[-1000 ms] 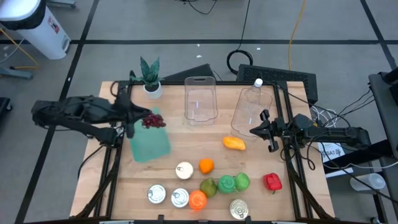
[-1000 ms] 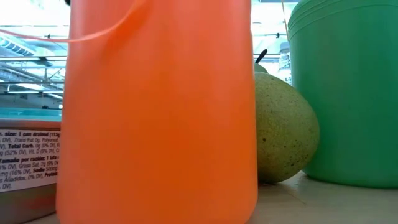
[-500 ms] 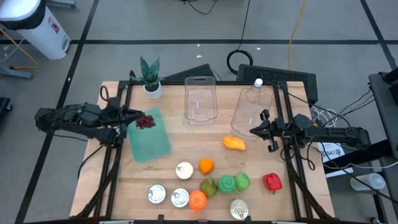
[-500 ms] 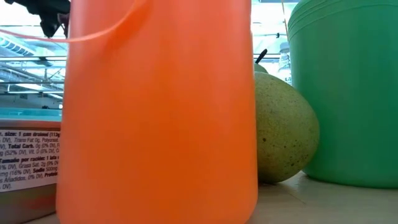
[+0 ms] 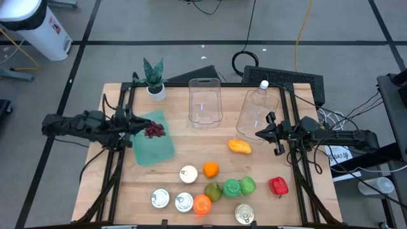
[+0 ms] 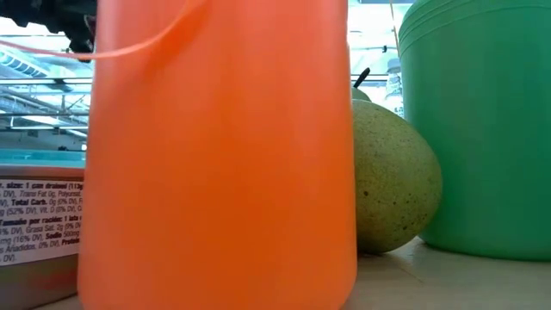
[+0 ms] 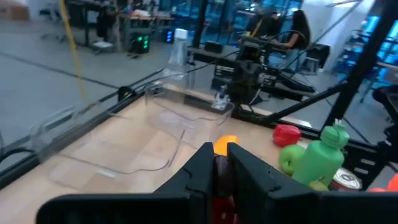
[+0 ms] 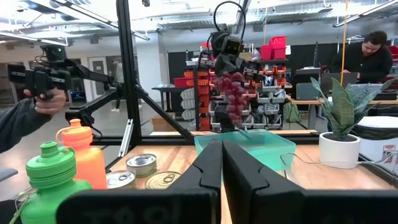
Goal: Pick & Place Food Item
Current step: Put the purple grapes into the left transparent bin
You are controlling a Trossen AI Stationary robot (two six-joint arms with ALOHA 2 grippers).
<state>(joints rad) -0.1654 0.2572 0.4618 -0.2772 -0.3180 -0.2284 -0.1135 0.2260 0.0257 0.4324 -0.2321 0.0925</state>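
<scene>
Bench (image 5: 172, 175) of pale wood, high view: left gripper (image 5: 141, 124) reaches in from the left of the frame, jaws clamped on a bunch of dark red grapes (image 5: 154, 130) held over the teal container (image 5: 152, 147) at left of centre. Right gripper (image 5: 262, 133) waits at the right edge of the bench, jaws together, holding nothing. Upper part of the frame: potted plant (image 5: 153, 77), clear rectangular container (image 5: 204, 102), clear plastic bottle (image 5: 259, 109) standing upright. Centre: yellow mango-like fruit (image 5: 239, 146), orange (image 5: 210, 169), a white round item (image 5: 188, 173). Lower part: two cans (image 5: 161, 198) side by side, a third can (image 5: 244, 214) to their right, orange bottle (image 5: 201, 204), pear (image 5: 213, 191), green bottle (image 5: 238, 186), red bell pepper (image 5: 278, 186) at lower right.

Low view: orange bottle (image 6: 224, 155) fills the middle of the frame; pear (image 6: 392, 176) just to its right; green bottle (image 6: 478, 129) at the right edge; can label (image 6: 39, 211) at lower left. A dark part of an arm shows at upper left.

Left wrist view: jaws closed on the grapes (image 7: 219, 171); beyond them the clear container (image 7: 124, 140), red pepper (image 7: 286, 134), green bottle (image 7: 323, 155).

Right wrist view: jaws together at the bottom centre. Grapes (image 8: 233, 96) hang from the left gripper (image 8: 225, 61) above the teal container (image 8: 249, 146). Plant (image 8: 342, 121) at right; green bottle (image 8: 56, 180), orange bottle (image 8: 84, 155) and cans (image 8: 142, 165) at left. People show in the room behind.
</scene>
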